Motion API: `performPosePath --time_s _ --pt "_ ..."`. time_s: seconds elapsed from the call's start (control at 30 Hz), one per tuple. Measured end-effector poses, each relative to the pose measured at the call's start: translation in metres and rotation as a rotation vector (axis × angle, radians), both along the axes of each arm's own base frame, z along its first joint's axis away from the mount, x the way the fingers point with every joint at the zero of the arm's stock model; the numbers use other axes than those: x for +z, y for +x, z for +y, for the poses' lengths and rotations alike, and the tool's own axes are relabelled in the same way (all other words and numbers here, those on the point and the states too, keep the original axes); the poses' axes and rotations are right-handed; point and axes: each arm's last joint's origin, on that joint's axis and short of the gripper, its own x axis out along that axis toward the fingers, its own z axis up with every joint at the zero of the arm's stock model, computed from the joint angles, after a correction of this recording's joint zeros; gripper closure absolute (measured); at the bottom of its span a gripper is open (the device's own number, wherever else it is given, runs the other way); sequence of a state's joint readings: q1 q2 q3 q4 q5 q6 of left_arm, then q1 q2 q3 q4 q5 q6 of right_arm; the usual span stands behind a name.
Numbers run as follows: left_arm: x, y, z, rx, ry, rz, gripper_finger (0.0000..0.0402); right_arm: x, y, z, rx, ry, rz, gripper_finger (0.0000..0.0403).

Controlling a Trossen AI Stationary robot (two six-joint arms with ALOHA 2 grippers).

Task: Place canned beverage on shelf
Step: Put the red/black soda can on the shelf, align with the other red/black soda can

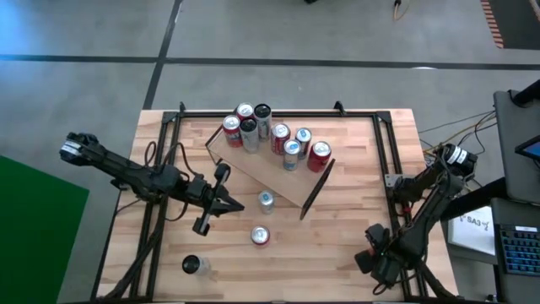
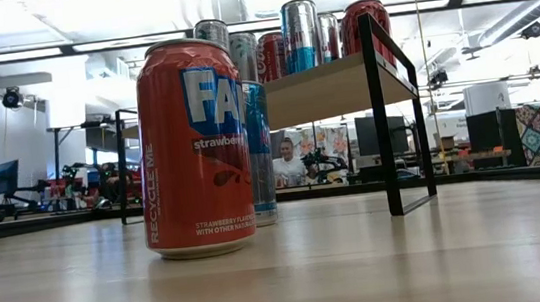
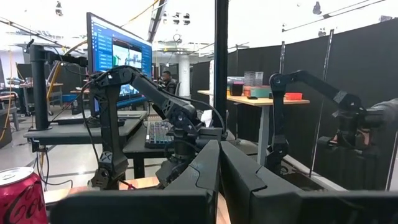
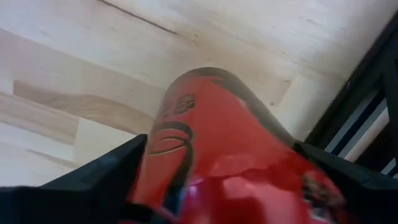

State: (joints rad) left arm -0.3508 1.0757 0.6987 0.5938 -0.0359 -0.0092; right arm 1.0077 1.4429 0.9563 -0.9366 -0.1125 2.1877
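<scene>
The shelf (image 1: pixel 268 174) stands slantwise mid-table, a wood plank on black end frames, with several cans (image 1: pixel 278 135) on top. My right gripper (image 1: pixel 381 267) points down over the table's near right corner. Its fingers stand wide on both sides of a red can (image 4: pixel 217 124), which lies on its side on the tabletop and is hidden under the hand in the high view. A red strawberry can (image 2: pixel 194 149), a blue can (image 1: pixel 266 200) and a dark can (image 1: pixel 194 265) stand on the table. My left gripper (image 1: pixel 205 223) hovers shut, left of the shelf, holding nothing. My right gripper comes at the red can from above, pointing down, one finger (image 4: pixel 106 177) on each side of the can's wall (image 4: pixel 168 137). Whether the fingers touch the wall I cannot tell. The can's side stays on the tabletop.
A black frame (image 1: pixel 384 152) runs along the table's edges, and one rail (image 4: pixel 354 106) lies close beside the red can. Bare wood lies between the shelf's right end (image 1: pixel 314 187) and the right gripper.
</scene>
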Motion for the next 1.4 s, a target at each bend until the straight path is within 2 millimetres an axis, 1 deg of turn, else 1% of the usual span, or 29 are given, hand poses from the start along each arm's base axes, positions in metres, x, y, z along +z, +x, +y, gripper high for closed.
performPosePath --time_s 0.1,0.13,0.3,0.4,0.5,0.57,0.67,0.8,0.97,1.07,1.23,1.3,1.4 --pt "0.0 0.0 0.0 -0.001 0.0 0.0 0.0402 0.0 0.0 0.0 -0.021 -0.001 0.002 0.0111" --pt "0.0 0.0 0.0 0.0 0.0 0.0 0.0402 0.0 0.0 0.0 -0.029 -0.001 0.002 0.0119" --pt "0.0 0.0 0.0 0.0 0.001 0.003 0.0402 0.006 0.002 0.003 -0.064 0.013 -0.007 0.0119" --pt "0.0 0.0 0.0 0.0 0.002 0.003 0.0402 0.017 0.004 0.005 -0.082 0.004 -0.011 0.0119" --pt "0.002 -0.002 0.001 0.007 0.03 -0.013 0.0402 0.036 0.008 0.006 -0.093 -0.017 -0.02 0.0119" --pt "0.005 -0.005 0.002 0.014 0.058 -0.022 0.0402 0.053 0.013 0.007 -0.104 -0.038 -0.073 0.0119" --pt "0.008 -0.01 0.004 0.029 0.099 -0.028 0.0402 0.081 0.021 0.004 -0.106 -0.092 -0.159 0.0119" --pt "0.013 -0.018 0.007 0.037 0.121 -0.041 0.0402 0.114 0.036 -0.005 -0.074 -0.16 -0.322 0.0119" --pt "0.013 -0.023 0.009 0.036 0.131 -0.015 0.0402 0.148 0.063 -0.021 0.017 -0.252 -0.541 0.0119" --pt "0.01 -0.022 0.008 0.032 0.129 0.015 0.0402 0.164 0.077 -0.035 0.092 -0.314 -0.606 0.0119" --pt "0.003 -0.017 0.007 0.026 0.129 0.065 0.0402 0.183 0.097 -0.057 0.242 -0.43 -0.669 0.0119" --pt "-0.001 -0.014 0.006 0.024 0.13 0.085 0.0402 0.187 0.104 -0.062 0.312 -0.472 -0.7 0.0119" --pt "-0.005 -0.011 0.004 0.02 0.116 0.108 0.0402 0.192 0.114 -0.064 0.429 -0.499 -0.757 0.0119"
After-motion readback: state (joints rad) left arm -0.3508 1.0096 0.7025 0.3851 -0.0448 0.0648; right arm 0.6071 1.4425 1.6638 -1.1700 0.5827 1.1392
